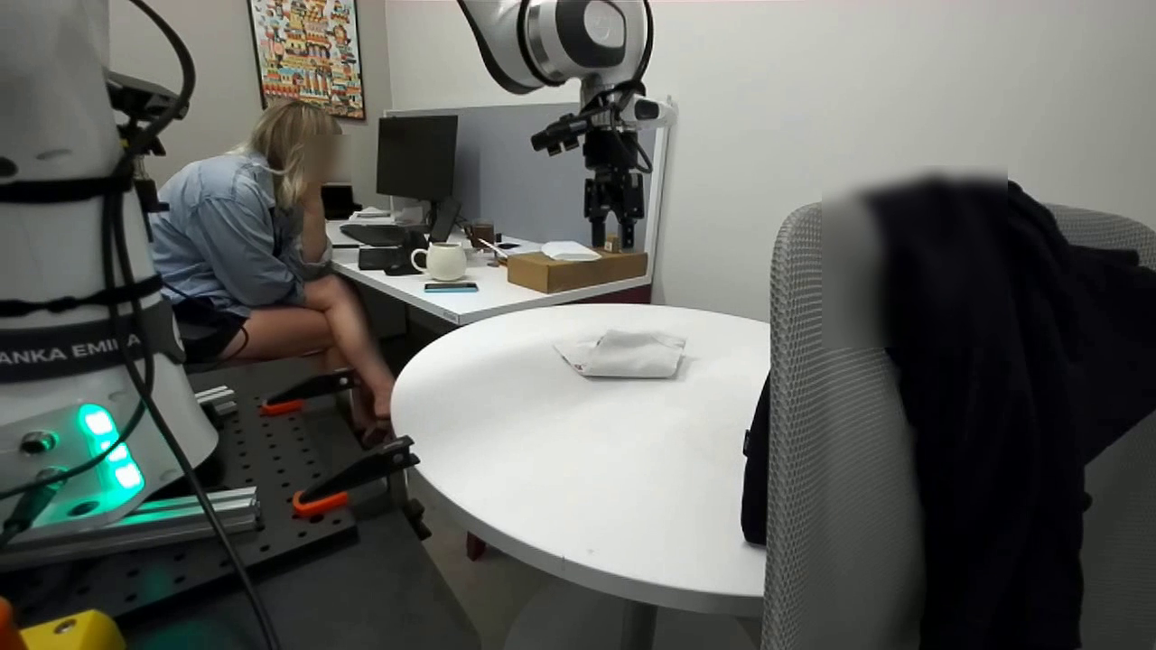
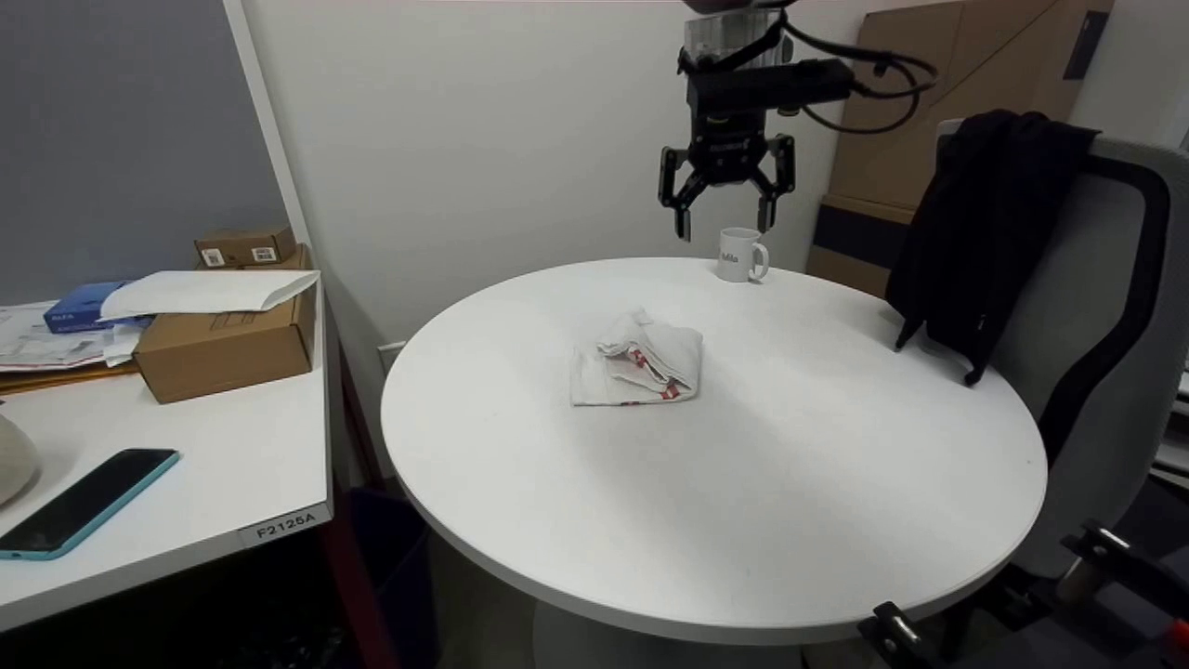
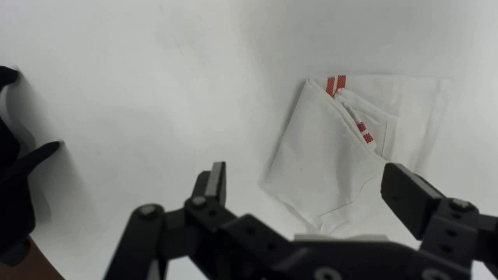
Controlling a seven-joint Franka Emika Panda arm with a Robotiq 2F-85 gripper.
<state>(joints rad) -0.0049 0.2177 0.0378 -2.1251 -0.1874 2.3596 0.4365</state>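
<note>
On the round table (image 2: 743, 520), near its middle and a little toward the desk (image 2: 241, 455) side, we see the white cloth (image 2: 641, 372), doubled over itself with red stripes showing and a loose flap on top. We judge the work with it to be partway at most: layers are laid over one another, yet the edges do not line up, and part of the cloth lies flat beyond the flap. Whether those folds are deliberate we cannot tell. No hold on the cloth is taken; that is among what is left. Above the round table, well clear of its top, hangs the gripper (image 2: 725, 223). Its fingers (image 3: 404, 194) are spread wide, with nothing between them, and they touch neither cloth nor tabletop. In the wrist view one finger overlaps the cloth, but both exterior views show a gap in height. A mug (image 2: 736, 255) stands near the edge of the round table; an exterior view puts it just below a fingertip, though we cannot judge the depth. Beside the round table is a chair (image 2: 1087, 260) with a dark jacket (image 2: 989, 232) over its back.
</note>
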